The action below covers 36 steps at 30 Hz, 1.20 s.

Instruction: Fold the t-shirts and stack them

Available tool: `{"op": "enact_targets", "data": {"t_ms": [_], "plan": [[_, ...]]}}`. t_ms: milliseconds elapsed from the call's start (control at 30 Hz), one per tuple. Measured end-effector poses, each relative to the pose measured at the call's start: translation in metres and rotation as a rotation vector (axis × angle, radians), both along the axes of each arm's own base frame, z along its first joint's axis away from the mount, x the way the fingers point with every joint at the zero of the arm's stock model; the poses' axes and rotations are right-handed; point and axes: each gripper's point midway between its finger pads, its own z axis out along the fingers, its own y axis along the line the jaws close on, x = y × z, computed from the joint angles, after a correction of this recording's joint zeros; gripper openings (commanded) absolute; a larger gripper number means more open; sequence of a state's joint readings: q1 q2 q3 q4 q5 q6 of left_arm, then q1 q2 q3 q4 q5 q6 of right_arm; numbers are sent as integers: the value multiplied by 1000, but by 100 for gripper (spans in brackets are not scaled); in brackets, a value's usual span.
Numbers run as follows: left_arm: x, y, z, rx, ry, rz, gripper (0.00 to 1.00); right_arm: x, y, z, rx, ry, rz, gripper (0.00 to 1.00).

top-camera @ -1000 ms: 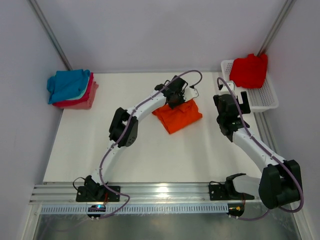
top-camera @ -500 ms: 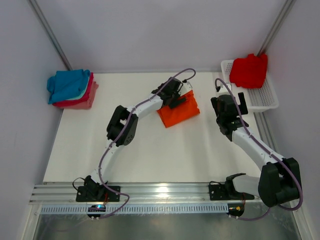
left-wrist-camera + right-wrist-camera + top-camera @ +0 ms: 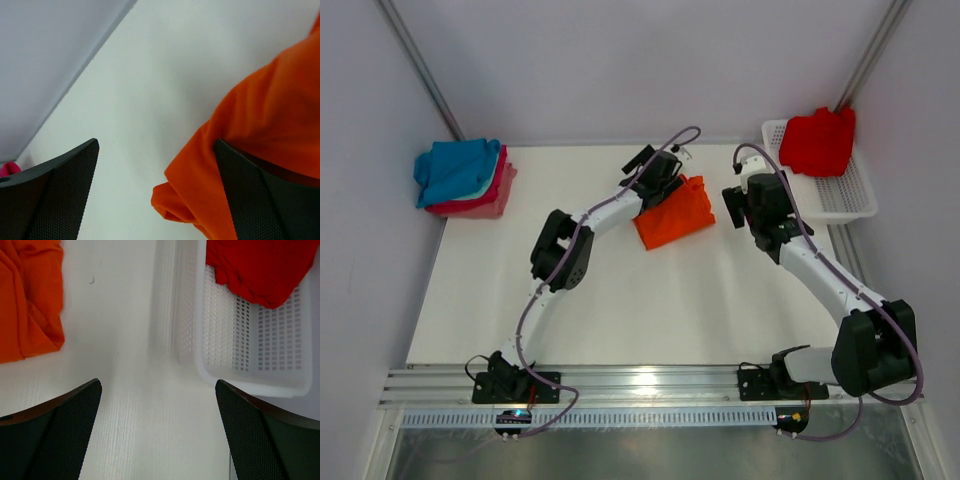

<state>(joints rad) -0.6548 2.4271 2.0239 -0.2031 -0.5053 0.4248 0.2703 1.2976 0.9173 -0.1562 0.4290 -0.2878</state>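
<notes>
A: Where is the orange one placed relative to the grippers?
B: The orange t-shirt [image 3: 672, 215] is seen just right of frame centre in the top view, as a folded bundle on the table [image 3: 620, 300]. Its long axis is laid from lower left to upper right. The left gripper [image 3: 155, 142] is held over its upper-left edge, fingers spread wide, nothing clamped. In the left wrist view one finger is seen over the cloth and the other over bare table.
A: Right side?
B: The right gripper [image 3: 157, 382] is moving leftward just right of the bundle, with a strip of table left between. Its jaws are wide apart too, and nothing is held. The left arm is judged the nearer.
A: Next move?
B: Probably the bundle is to be gripped and carried to the stack [image 3: 460, 180] at upper left, well apart from both grippers.
A: Counts?
B: One orange is counted. One red t-shirt [image 3: 817, 140] is draped in the single white basket [image 3: 855, 205] at upper right. The stack is topped with blue, with pink and red below. Three or four layers are guessed; the exact count cannot be told.
</notes>
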Motion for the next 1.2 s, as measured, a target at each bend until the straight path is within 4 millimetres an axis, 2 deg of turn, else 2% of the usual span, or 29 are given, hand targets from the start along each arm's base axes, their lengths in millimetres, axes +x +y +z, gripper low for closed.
{"op": "enact_targets", "data": {"t_ms": [67, 200, 333, 400, 500, 600, 667, 733, 933, 1100, 1200], "plan": [[4, 11, 6, -38, 0, 41, 99, 11, 10, 8, 17, -4, 27, 99], [13, 56, 26, -156, 40, 153, 99, 26, 25, 20, 37, -19, 67, 99], [14, 97, 63, -334, 85, 214, 99, 41, 44, 19, 53, -8, 118, 99], [6, 108, 84, -434, 124, 197, 99, 53, 57, 12, 62, 14, 153, 99], [-30, 99, 111, -578, 240, 67, 99, 72, 81, -2, 77, 54, 209, 99], [-73, 76, 127, -662, 358, -88, 99, 96, 102, -16, 83, 90, 251, 99], [-100, 61, 129, -693, 440, -174, 99, 114, 113, -23, 85, 99, 263, 99], [-121, 50, 122, -702, 524, -236, 99, 131, 120, -30, 81, 103, 264, 99], [-158, 44, 95, -709, 701, -293, 99, 168, 127, -58, 53, 115, 232, 99], [-175, 42, 84, -718, 780, -323, 99, 189, 128, -76, 21, 121, 202, 99], [-180, 39, 79, -721, 814, -349, 99, 199, 125, -78, -14, 107, 169, 99]]}}
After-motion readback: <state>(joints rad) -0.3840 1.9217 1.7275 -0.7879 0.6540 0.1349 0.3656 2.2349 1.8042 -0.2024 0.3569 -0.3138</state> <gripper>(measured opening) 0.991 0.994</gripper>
